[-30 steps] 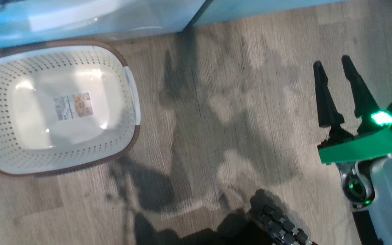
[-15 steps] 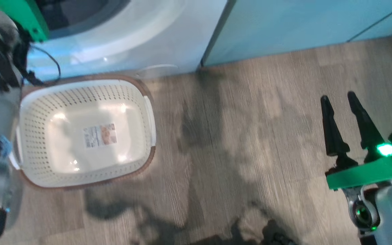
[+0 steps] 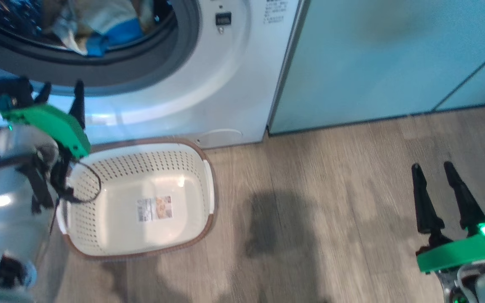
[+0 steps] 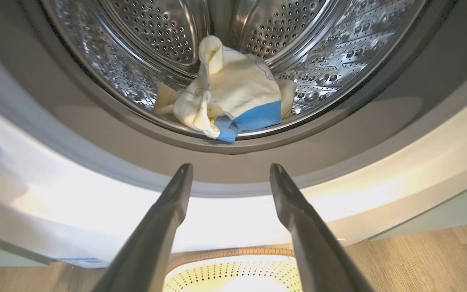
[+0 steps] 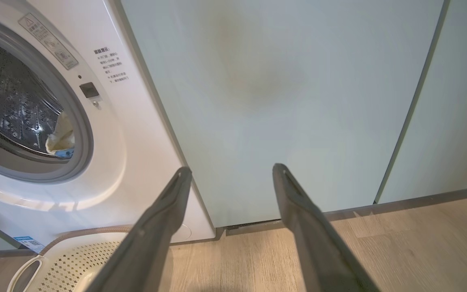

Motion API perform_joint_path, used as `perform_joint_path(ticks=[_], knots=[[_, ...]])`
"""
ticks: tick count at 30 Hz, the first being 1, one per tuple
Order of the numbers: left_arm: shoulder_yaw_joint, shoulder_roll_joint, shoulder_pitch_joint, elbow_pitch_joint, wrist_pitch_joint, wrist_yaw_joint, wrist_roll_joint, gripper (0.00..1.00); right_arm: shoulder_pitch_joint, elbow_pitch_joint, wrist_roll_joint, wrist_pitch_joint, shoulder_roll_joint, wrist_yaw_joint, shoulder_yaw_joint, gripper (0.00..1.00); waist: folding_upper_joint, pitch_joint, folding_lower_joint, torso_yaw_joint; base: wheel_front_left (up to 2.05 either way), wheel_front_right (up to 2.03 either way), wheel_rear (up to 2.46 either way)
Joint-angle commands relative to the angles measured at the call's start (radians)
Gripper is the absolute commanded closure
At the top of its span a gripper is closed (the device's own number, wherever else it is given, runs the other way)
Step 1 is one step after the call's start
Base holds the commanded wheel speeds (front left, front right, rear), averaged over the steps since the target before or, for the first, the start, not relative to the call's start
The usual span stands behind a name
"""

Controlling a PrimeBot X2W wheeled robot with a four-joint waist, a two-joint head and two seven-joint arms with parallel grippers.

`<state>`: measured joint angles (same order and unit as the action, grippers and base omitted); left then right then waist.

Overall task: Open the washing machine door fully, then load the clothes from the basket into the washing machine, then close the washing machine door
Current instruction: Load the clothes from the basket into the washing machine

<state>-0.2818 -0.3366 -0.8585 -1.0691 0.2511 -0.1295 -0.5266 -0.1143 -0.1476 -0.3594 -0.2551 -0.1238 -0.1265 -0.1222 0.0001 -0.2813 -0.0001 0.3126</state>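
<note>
- Lying at the bottom of the steel drum (image 4: 318, 40), the clothes (image 4: 233, 93) make a crumpled pale yellow heap. The blue part is at the front edge, just behind the grey door seal (image 4: 95, 121).
- The washing machine (image 3: 225, 84) stands with its round opening uncovered, so the drum and the cloth show from my head view.
- The basket (image 3: 209, 168) sits on the floor directly below that opening. Its far brown rim is close against the foot of the white front, though I cannot tell if they touch. Its cream bottom shows a small paper label (image 3: 154, 209).
- My left gripper (image 3: 62, 90) hangs in front of the washer's lower front, just under the grey seal and above the basket's far left corner. Its two dark fingers are spread apart with nothing between them. In my left wrist view they point at the lower lip of the opening.
- My right gripper (image 3: 431, 168) is well apart from the washer and the basket, out over the wooden floor (image 3: 331, 189). Its fingers are also parted and bare, and in my right wrist view they point toward a pale green cabinet door (image 5: 278, 101) beside the washer.
- A small blue label (image 5: 26, 242) sits at the washer's lower corner, near the basket's white handle.
</note>
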Motion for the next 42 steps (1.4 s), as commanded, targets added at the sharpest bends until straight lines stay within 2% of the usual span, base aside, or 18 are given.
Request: perform_joint_path(ticks=[1,11,24,33,42], knots=[[0.045,-0.054,0.018,0.062,0.010,0.004,-0.007,0.00,0.011,0.028,0.006,-0.007,-0.026,-0.004,-0.007,0.00,-0.0001,0.048,0.0001,-0.026,0.00,0.00,0.00],[0.166,-0.043,0.353,0.389,0.010,0.059,0.012,0.00,0.073,0.032,0.012,-0.007,-0.037,-0.004,0.015,0.00,-0.0001,0.139,0.0001,-0.073,0.00,0.00,0.00],[0.290,-0.002,0.641,0.665,0.011,0.085,0.054,0.00,0.131,0.039,0.019,-0.007,-0.034,-0.004,0.035,0.00,-0.0001,0.213,0.0001,-0.095,0.00,0.00,0.00],[0.342,0.027,0.759,0.788,0.011,0.098,0.109,0.00,0.159,0.043,0.023,-0.007,-0.031,-0.004,0.049,0.00,-0.0001,0.251,0.0001,-0.097,0.00,0.00,0.00],[0.380,0.031,0.801,0.803,0.011,0.095,0.130,0.00,0.171,0.042,0.026,-0.007,-0.034,-0.004,0.044,0.00,-0.0001,0.270,0.0001,-0.106,0.00,0.00,0.00]])
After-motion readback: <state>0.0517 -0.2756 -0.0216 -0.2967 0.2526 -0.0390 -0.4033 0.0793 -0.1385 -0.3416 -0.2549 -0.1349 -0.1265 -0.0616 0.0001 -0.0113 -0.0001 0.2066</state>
